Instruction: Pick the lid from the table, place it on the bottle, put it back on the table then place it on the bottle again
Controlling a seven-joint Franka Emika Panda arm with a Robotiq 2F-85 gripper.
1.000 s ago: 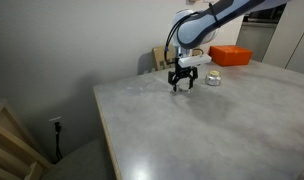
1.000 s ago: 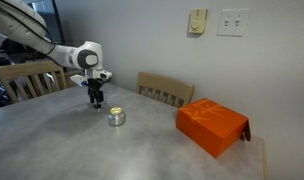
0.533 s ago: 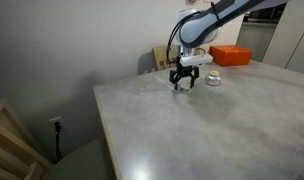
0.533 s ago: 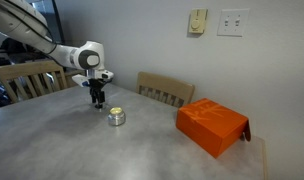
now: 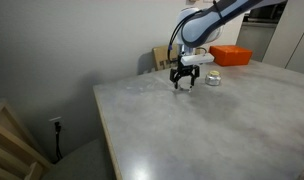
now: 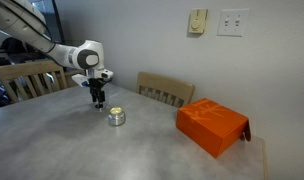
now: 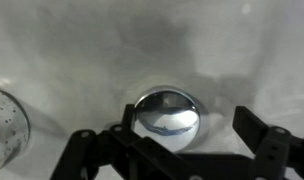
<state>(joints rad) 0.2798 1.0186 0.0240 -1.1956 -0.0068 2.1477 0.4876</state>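
Grey table (image 5: 192, 130): bottle (image 6: 116, 117), lid (image 7: 167, 112) nearby

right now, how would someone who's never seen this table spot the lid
Start at the big grey table and its orange box, then find the small glass bottle. Beside the bottle, on the side away from the box, the lid lies flat under the open gripper. It is a shiny silver disc, far lower than the bottle.

A light wooden chair (image 6: 164, 89) stands before a plain pale wall (image 6: 132, 40) bearing a switch plate (image 6: 231, 22).
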